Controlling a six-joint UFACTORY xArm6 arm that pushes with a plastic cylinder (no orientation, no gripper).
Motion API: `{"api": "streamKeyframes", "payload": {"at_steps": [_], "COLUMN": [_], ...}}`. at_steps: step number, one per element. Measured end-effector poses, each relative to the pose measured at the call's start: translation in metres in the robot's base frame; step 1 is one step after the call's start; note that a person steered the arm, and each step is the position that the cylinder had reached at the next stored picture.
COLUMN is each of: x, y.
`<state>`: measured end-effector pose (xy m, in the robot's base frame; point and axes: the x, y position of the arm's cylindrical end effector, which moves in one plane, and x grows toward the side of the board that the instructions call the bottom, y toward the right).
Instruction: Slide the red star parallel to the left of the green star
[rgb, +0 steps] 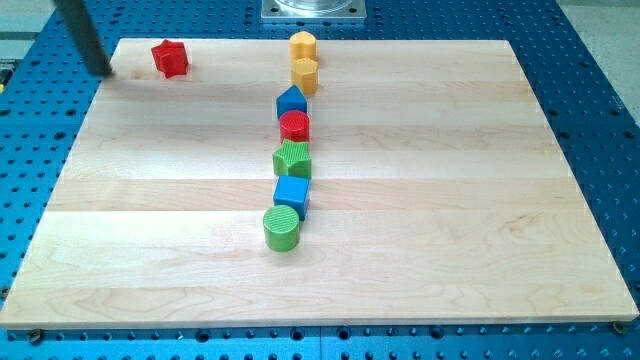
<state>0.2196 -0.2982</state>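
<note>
Wooden board (400, 260) on a blue perforated bench, metal mount at the top edge. No jaws on this rig, so nothing to report as open or closed; just a dark rod entering from the top-left corner, its tip (103, 72) moving at the board's left edge near that corner. Red star (170, 58) sits close to the top edge, toward the top-left corner, just to the view's right of the tip and slightly higher; a small gap shows between them, not touching. Green star (292, 159) is in the middle column of blocks running down the board centre: two yellow blocks (304, 60) at the top, then a blue block (291, 100), red cylinder (295, 126), green star, blue cube (292, 192), green cylinder (282, 228) lowest. Key relation: red star lies well above and left of the green star's row, so it needs to travel toward the bottom edge, mostly straight down, stopping level with the green star. Tip is currently beside the star on its left, wrong side for that push; likely has to get round to the star's top-edge side first. Tight space there near the board edge.
</note>
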Motion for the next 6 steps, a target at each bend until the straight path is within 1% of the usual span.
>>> {"api": "streamKeyframes", "payload": {"at_steps": [1,2,3,4,5,6], "x": [-0.025,0.082,0.077,-0.006,0.044,0.157], "y": [0.088,0.127,0.146,0.119,0.072,0.169]}}
